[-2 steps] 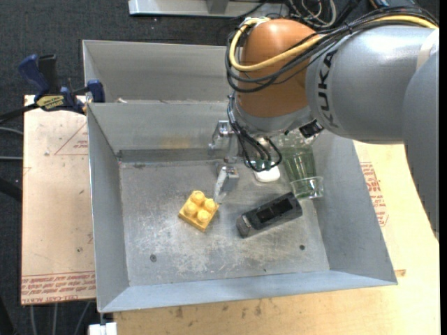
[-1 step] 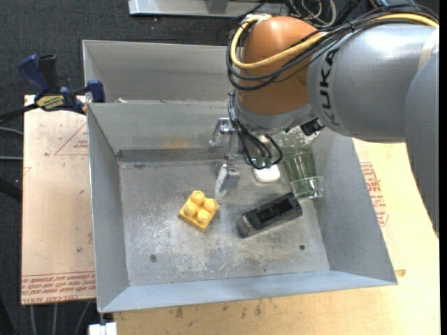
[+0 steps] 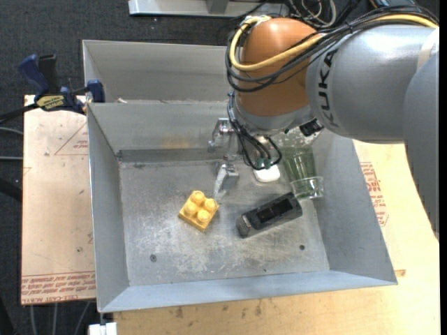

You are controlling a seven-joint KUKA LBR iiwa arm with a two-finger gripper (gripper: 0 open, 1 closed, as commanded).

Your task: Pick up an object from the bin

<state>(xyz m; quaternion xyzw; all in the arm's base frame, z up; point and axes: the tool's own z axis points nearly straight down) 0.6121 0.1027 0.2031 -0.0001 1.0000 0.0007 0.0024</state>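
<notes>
My gripper [image 3: 225,180] hangs low over the middle of the bin, open, with nothing between its fingers. One metal finger stands just above and to the right of a yellow studded toy brick [image 3: 198,209] that lies on the bin floor. A black oblong block [image 3: 271,215] lies tilted to the right of the brick, below the wrist. A small white rounded thing [image 3: 267,174] sits under the wrist, partly hidden by cables. Next to it on the right lies a clear plastic cup [image 3: 304,174].
The arm with its orange dome and cables covers the bin's back right part. The bin's sloped walls rise on all sides. Bare floor stretches along the left and front of the bin.
</notes>
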